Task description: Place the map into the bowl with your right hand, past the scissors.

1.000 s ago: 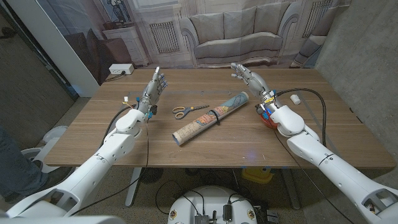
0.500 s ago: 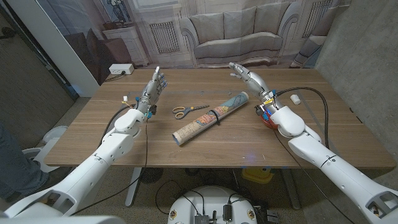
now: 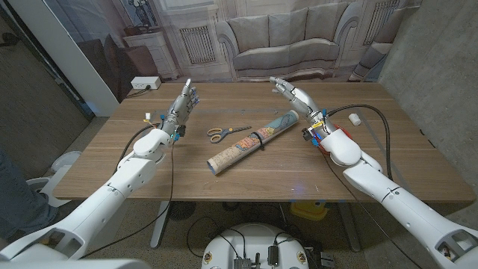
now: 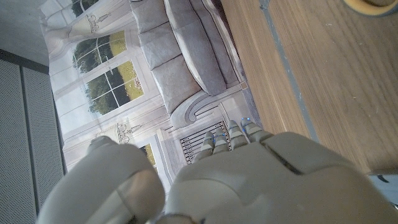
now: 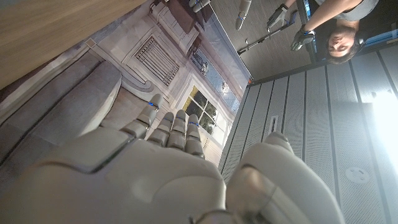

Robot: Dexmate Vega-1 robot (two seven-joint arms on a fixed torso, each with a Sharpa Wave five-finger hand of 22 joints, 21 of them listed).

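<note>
A rolled map bound by a dark band lies slantwise at the table's middle. Scissors with yellow and blue handles lie just left of it. My right hand hovers open above the table beyond the map's far end, fingers stretched out, holding nothing; its palm shows in the right wrist view. My left hand stands open at the far left of the table, fingers forward, its palm seen in the left wrist view. I see no bowl.
The wooden table has bare wood on all sides of the map. A white power strip sits beyond its far left corner. A black cable loops by my right forearm. A person appears in the right wrist view.
My right hand has shifted a little left, toward the map's far end. The left hand, map and scissors have stayed put.
</note>
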